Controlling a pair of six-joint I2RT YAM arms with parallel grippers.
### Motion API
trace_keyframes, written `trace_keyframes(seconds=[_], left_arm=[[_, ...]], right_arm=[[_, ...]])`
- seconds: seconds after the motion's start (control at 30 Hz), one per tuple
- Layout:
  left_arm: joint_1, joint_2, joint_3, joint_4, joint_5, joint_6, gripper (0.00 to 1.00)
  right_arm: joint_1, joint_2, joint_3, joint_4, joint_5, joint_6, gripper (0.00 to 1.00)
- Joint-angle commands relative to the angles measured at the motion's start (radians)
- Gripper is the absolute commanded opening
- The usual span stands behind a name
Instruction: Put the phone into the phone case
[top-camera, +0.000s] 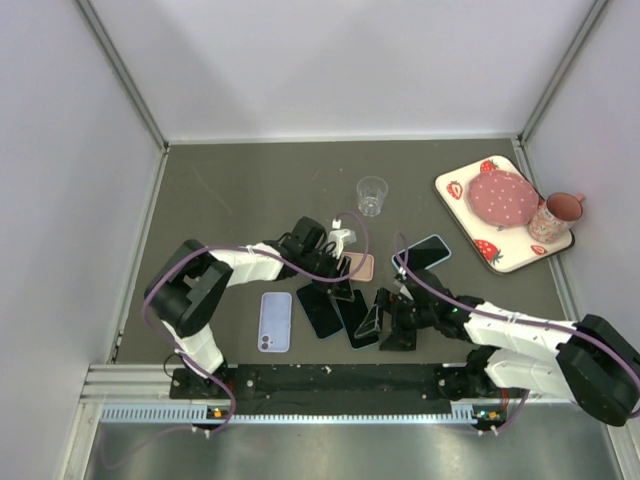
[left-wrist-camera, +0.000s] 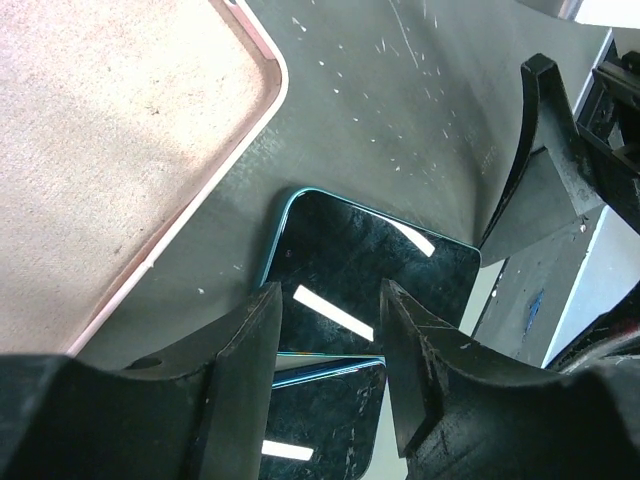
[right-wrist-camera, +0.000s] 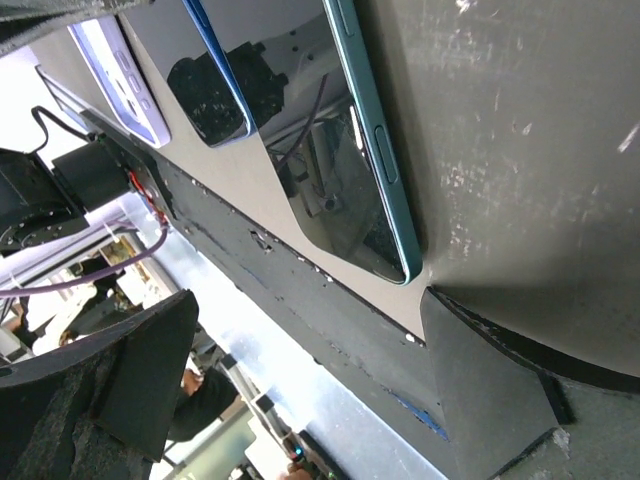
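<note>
The pink phone case (top-camera: 360, 266) lies open side up in mid-table and fills the upper left of the left wrist view (left-wrist-camera: 110, 150). Just nearer, two dark phones lie side by side: a black one (top-camera: 320, 310) and a teal-edged one (top-camera: 355, 318). My left gripper (top-camera: 338, 272) hangs over their far ends, jaws partly open (left-wrist-camera: 330, 290). The corner of one dark phone (left-wrist-camera: 320, 420) shows between the fingers, and the teal-edged phone (left-wrist-camera: 370, 270) lies beyond. Whether the fingers touch it I cannot tell. My right gripper (top-camera: 388, 318) stands wide open (right-wrist-camera: 310, 300) beside the teal-edged phone (right-wrist-camera: 330, 170), holding nothing.
A lilac phone (top-camera: 275, 320) lies left of the dark ones. A blue-edged phone (top-camera: 428, 250) lies to the right. A clear cup (top-camera: 372, 195) stands behind the case. At the back right, a strawberry tray (top-camera: 500, 258) holds a pink plate (top-camera: 503, 197) and a pink mug (top-camera: 556, 214).
</note>
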Motion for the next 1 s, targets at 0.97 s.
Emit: trace_keyframes(seconds=[0.97], left_arm=[[-0.064,-0.041,-0.078,0.039,-0.03,-0.01,0.47]], right_arm=[[0.01,-0.045,0.066,-0.151,0.294,-0.036,0.95]])
